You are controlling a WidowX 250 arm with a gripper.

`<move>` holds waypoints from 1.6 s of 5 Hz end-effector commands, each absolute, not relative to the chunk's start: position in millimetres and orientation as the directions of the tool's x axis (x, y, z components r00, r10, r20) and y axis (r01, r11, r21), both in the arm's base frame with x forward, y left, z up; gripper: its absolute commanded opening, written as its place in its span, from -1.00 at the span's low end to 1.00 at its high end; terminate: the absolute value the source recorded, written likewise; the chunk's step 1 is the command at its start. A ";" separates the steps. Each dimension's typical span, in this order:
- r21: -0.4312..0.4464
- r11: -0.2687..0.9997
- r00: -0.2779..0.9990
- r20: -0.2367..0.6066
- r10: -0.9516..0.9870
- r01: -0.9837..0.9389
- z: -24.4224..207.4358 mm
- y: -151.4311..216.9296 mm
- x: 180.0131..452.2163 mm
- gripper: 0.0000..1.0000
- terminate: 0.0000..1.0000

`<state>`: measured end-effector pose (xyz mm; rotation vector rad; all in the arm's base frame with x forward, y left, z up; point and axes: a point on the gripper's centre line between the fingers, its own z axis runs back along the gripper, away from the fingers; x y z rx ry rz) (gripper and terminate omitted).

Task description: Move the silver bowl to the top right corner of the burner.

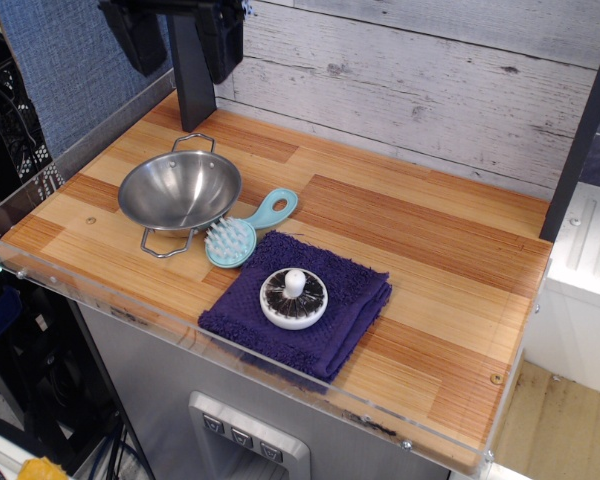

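The silver bowl sits upright and empty on the left part of the wooden bench, one wire handle toward the back wall and the other toward the front edge. Nothing holds it, so the move looks not yet begun: the grasp, the lift, the carry to the far right and the set-down are all left to do.

The gripper hangs high above the back-left corner, past the bowl's far handle and well apart from it. Its two dark jaws stand apart with nothing between them, spread wide enough, by my judgement, to take the rim or a handle once lowered.

Just beside the bowl on its right lies a teal brush, bristle head close to the rim. Beyond that, a purple cloth carries a small white knobbed disc. The right half of the bench shows bare wood.
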<state>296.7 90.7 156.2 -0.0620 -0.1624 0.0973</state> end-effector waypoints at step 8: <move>0.037 0.998 0.997 -0.057 0.058 -0.056 26.4 100.2 311.2 1.00 -1.00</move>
